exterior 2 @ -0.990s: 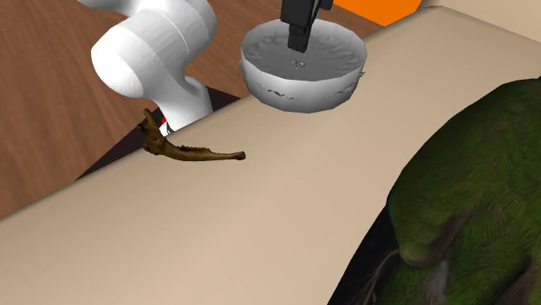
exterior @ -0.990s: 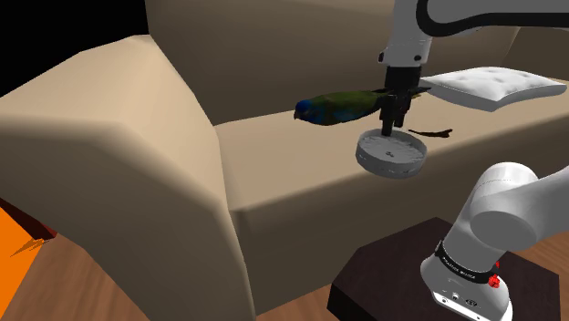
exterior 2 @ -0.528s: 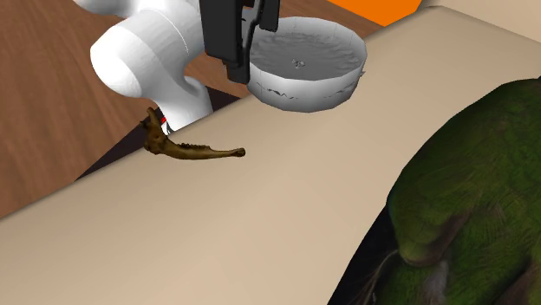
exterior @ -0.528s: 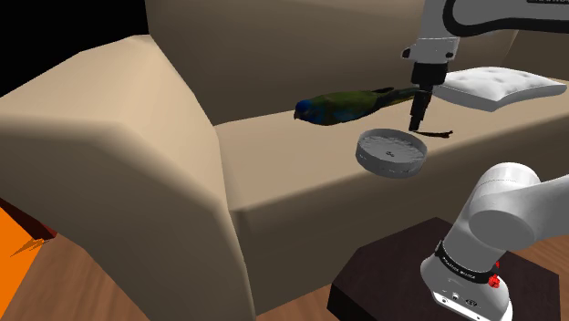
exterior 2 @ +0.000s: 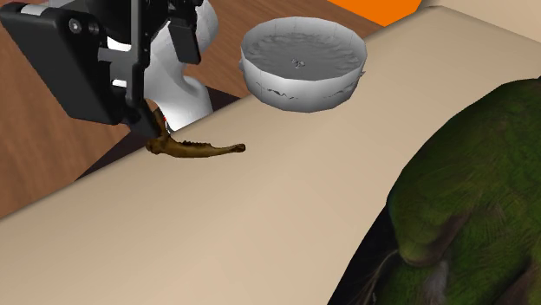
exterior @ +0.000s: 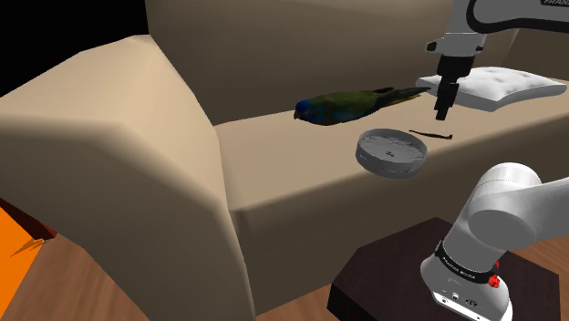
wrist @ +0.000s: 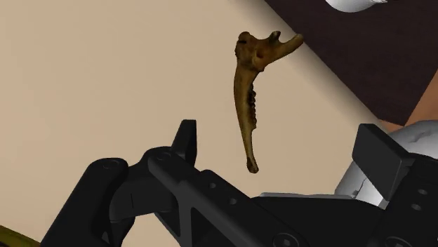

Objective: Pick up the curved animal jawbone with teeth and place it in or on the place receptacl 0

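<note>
Jawbone point(wrist: 249, 105) lies flat on the tan sofa seat point(exterior: 292, 164), close to the front edge (it is brown, with little teeth). The black gripper point(wrist: 281, 140) hangs over it, fingers spread apart, not touching. A white bowl point(exterior: 390, 152) sits nearby.

The beige sofa seat point(exterior: 292, 173) carries a shallow white bowl point(exterior: 391, 152) near its front edge, a thin brown jawbone point(exterior: 431, 135) lying flat just beyond it, a green, blue-headed bird point(exterior: 342, 105) toward the backrest, and a white tufted cushion point(exterior: 497, 85).
</note>
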